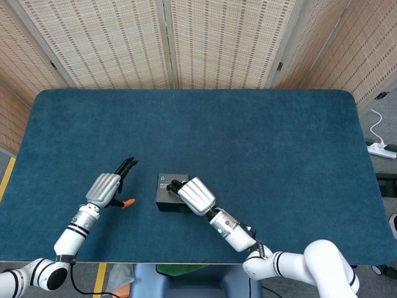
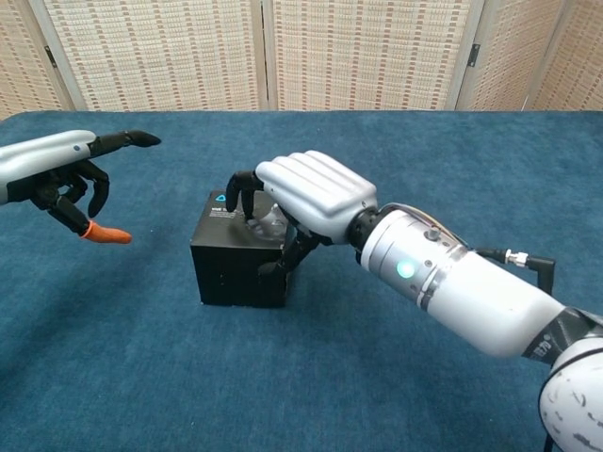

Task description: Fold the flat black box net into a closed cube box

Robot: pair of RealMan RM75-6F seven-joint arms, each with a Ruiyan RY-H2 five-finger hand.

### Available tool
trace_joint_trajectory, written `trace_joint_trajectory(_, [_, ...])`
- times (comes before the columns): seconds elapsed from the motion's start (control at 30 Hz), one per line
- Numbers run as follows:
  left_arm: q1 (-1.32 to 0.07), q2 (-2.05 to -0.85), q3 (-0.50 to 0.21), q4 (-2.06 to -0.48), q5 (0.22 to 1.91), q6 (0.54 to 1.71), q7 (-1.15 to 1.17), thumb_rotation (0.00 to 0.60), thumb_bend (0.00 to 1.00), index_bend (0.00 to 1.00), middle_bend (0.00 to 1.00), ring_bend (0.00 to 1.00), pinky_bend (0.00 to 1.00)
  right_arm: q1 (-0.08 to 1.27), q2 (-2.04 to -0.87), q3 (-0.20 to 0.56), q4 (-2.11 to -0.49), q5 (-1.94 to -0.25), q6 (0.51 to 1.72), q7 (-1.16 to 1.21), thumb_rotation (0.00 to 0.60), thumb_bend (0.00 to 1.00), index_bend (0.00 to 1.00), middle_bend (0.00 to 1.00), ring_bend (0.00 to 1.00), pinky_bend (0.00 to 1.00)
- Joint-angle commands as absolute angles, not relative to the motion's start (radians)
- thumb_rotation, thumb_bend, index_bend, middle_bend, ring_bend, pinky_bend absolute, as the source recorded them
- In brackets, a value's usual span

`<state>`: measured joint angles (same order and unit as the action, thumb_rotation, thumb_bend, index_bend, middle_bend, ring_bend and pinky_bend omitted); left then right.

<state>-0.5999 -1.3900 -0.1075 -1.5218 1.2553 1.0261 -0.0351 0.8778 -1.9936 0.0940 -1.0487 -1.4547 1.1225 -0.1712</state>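
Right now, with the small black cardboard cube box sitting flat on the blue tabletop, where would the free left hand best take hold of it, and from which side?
Probably the small black cardboard cube box by its bare left face, approached from the left. The right hand rests on its top and right edge, while the left hand hovers apart, holding nothing. That upright flat wall on the blue tabletop offers an unobstructed surface.

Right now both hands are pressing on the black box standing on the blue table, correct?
Not quite: only the right hand rests on the black box. The chest view shows the left hand lifted clear to the side, holding nothing.
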Motion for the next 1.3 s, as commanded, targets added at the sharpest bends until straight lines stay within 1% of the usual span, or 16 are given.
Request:
trace_joint_trajectory(0.03, [-0.594,-1.378,-0.107,-1.534,1.263,1.029,-0.035,0.600,0.20,0.00,0.06,0.64,0.88,0.868,-2.029,0.071,-0.979,-1.502,1.156,-0.160,0.600,0.19,0.47,0.56,0.74,1.00])
trace_joint_trajectory(0.1, [-0.591,-1.375,-0.108,-1.539,1.266,1.032,-0.035,0.600,0.20,0.00,0.06,0.64,0.88,0.864,-2.041,0.070,-0.949,-1.510,1.157,-0.149,0.600,0.26,0.51,0.65,0.74,1.00])
trace_joint_trajectory(0.17, [-0.589,-1.374,-0.110,-1.541,1.268,1.036,-0.033,0.600,0.21,0.00,0.06,0.64,0.88,0.861,-2.046,0.074,-0.931,-1.511,1.152,-0.141,0.600,0.31,0.52,0.70,0.75,1.00])
trace_joint_trajectory(0.3, [-0.588,-1.375,-0.114,-1.543,1.268,1.038,-0.024,0.600,0.21,0.00,0.06,0.64,0.88,0.858,-2.053,0.087,-0.900,-1.518,1.156,-0.129,0.600,0.38,0.53,0.73,0.75,1.00])
trace_joint_trajectory(0.4, [-0.589,-1.375,-0.116,-1.545,1.267,1.033,-0.018,0.600,0.21,0.00,0.06,0.64,0.88,0.857,-2.056,0.092,-0.882,-1.526,1.160,-0.121,0.600,0.39,0.53,0.73,0.75,1.00])
trace_joint_trajectory(0.53, [-0.588,-1.379,-0.118,-1.542,1.269,1.040,0.005,0.600,0.21,0.00,0.06,0.63,0.88,0.850,-2.053,0.100,-0.887,-1.534,1.173,-0.091,0.600,0.39,0.53,0.67,0.75,1.00])
trace_joint_trajectory(0.63, [-0.587,-1.376,-0.115,-1.543,1.268,1.042,0.029,0.600,0.21,0.00,0.06,0.58,0.86,0.843,-2.040,0.114,-0.910,-1.542,1.202,-0.055,0.600,0.39,0.53,0.62,0.74,1.00])
trace_joint_trajectory(0.73, [-0.586,-1.362,-0.107,-1.552,1.259,1.034,0.068,0.600,0.21,0.00,0.06,0.45,0.77,0.833,-2.014,0.131,-0.954,-1.550,1.240,-0.032,0.600,0.40,0.52,0.60,0.74,1.00])
trace_joint_trajectory(0.8, [-0.581,-1.362,-0.104,-1.551,1.253,1.046,0.102,0.600,0.21,0.00,0.06,0.37,0.69,0.826,-1.990,0.141,-0.984,-1.552,1.256,-0.038,0.600,0.40,0.48,0.57,0.74,1.00])
trace_joint_trajectory(0.9, [-0.573,-1.362,-0.103,-1.551,1.232,1.059,0.150,0.600,0.21,0.00,0.06,0.32,0.60,0.813,-1.947,0.147,-1.042,-1.548,1.257,-0.055,0.600,0.40,0.37,0.52,0.73,1.00])
trace_joint_trajectory(0.93, [-0.570,-1.362,-0.104,-1.551,1.226,1.065,0.165,0.600,0.21,0.00,0.07,0.31,0.59,0.808,-1.931,0.145,-1.060,-1.548,1.257,-0.063,0.600,0.40,0.34,0.51,0.72,1.00])
trace_joint_trajectory(1.0, [-0.560,-1.363,-0.107,-1.547,1.218,1.091,0.196,0.600,0.21,0.00,0.07,0.30,0.56,0.790,-1.886,0.139,-1.104,-1.549,1.263,-0.088,0.600,0.40,0.28,0.48,0.69,1.00])
trace_joint_trajectory(1.13, [-0.532,-1.362,-0.109,-1.527,1.221,1.158,0.245,0.600,0.20,0.00,0.08,0.30,0.53,0.733,-1.768,0.130,-1.215,-1.521,1.275,-0.139,0.600,0.40,0.25,0.44,0.55,0.99])
trace_joint_trajectory(1.2, [-0.515,-1.360,-0.110,-1.509,1.222,1.196,0.271,0.600,0.21,0.00,0.08,0.29,0.51,0.694,-1.686,0.125,-1.297,-1.490,1.273,-0.162,0.600,0.40,0.25,0.42,0.47,0.92])
trace_joint_trajectory(1.27, [-0.499,-1.357,-0.111,-1.494,1.220,1.226,0.289,0.600,0.21,0.00,0.09,0.28,0.47,0.660,-1.615,0.120,-1.364,-1.462,1.277,-0.180,0.600,0.40,0.25,0.39,0.39,0.78])
trace_joint_trajectory(1.3, [-0.488,-1.354,-0.111,-1.486,1.220,1.243,0.295,0.600,0.21,0.00,0.09,0.27,0.46,0.635,-1.569,0.117,-1.408,-1.441,1.280,-0.191,0.600,0.40,0.25,0.39,0.37,0.74])
